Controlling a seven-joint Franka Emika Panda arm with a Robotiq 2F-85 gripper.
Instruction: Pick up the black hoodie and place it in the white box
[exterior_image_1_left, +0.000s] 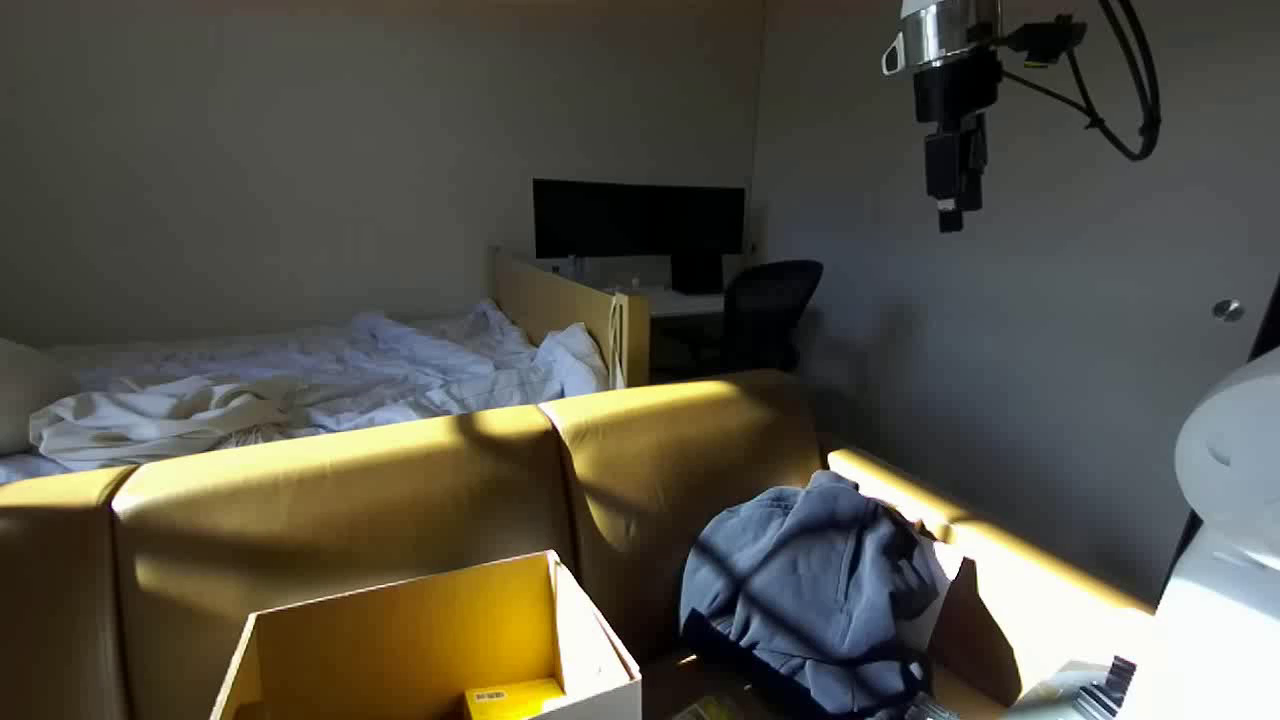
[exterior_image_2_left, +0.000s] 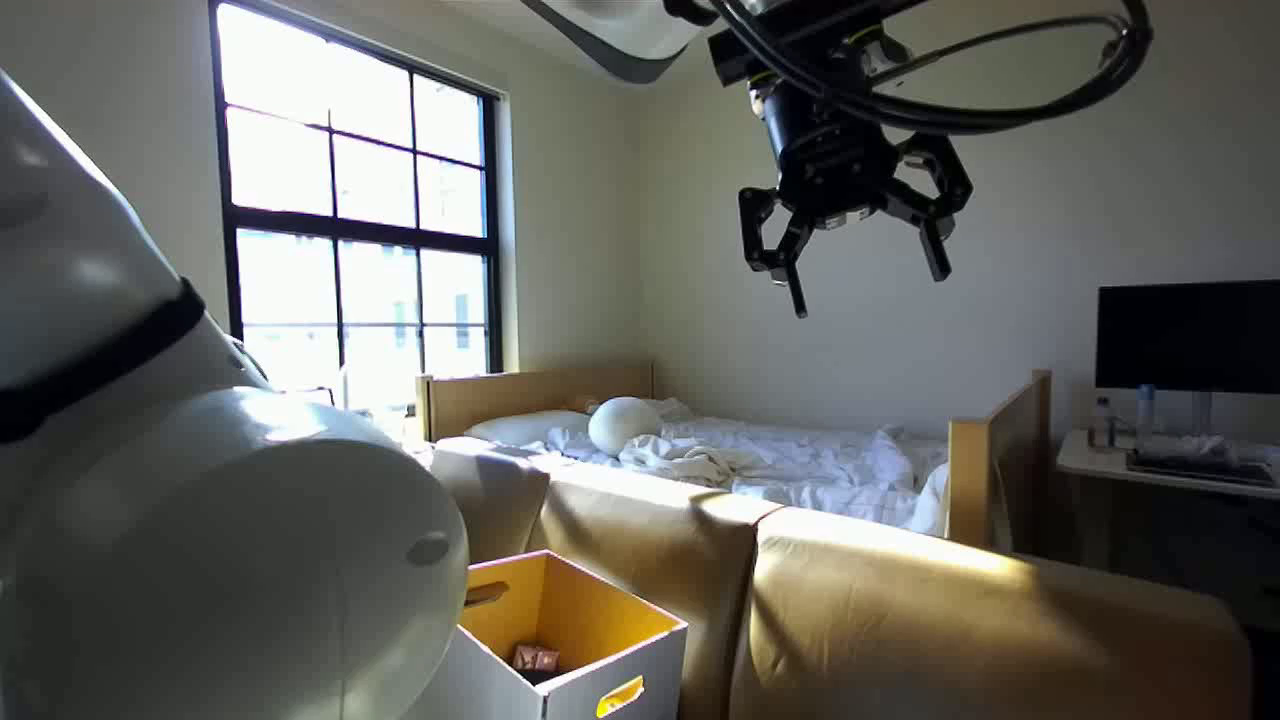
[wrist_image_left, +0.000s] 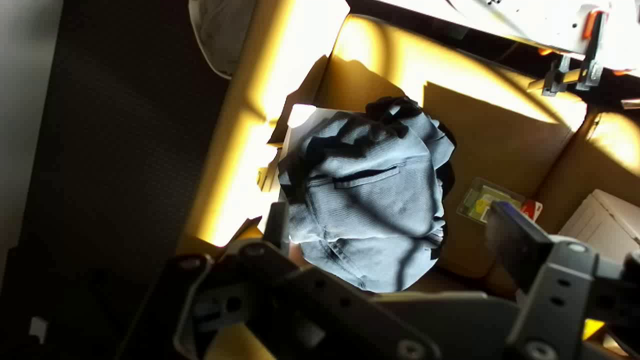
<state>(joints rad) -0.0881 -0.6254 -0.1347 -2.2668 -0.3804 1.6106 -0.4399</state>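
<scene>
The hoodie (exterior_image_1_left: 800, 590) is a crumpled dark blue-grey heap on the sofa's right-hand seat in an exterior view. In the wrist view the hoodie (wrist_image_left: 375, 200) lies below the jaws, its pocket slit facing up. The white box (exterior_image_1_left: 410, 620) is open-topped with a yellow-lit inside and also shows in an exterior view (exterior_image_2_left: 630, 670). Part of the white box (wrist_image_left: 600, 220) shows at the wrist view's right edge. My gripper (exterior_image_2_left: 870, 297) is open and empty, high above the sofa; its tip (exterior_image_1_left: 950, 222) is well above the hoodie. The gripper (wrist_image_left: 391, 217) shows fingers spread wide in the wrist view.
A tan sofa (exterior_image_1_left: 340, 510) has a backrest and an armrest (exterior_image_1_left: 1040, 570) beside the hoodie. A clear package (wrist_image_left: 492, 200) lies on the seat between hoodie and box. A yellow item (exterior_image_1_left: 512, 698) is in the box. A bed (exterior_image_2_left: 800, 450) stands behind the sofa.
</scene>
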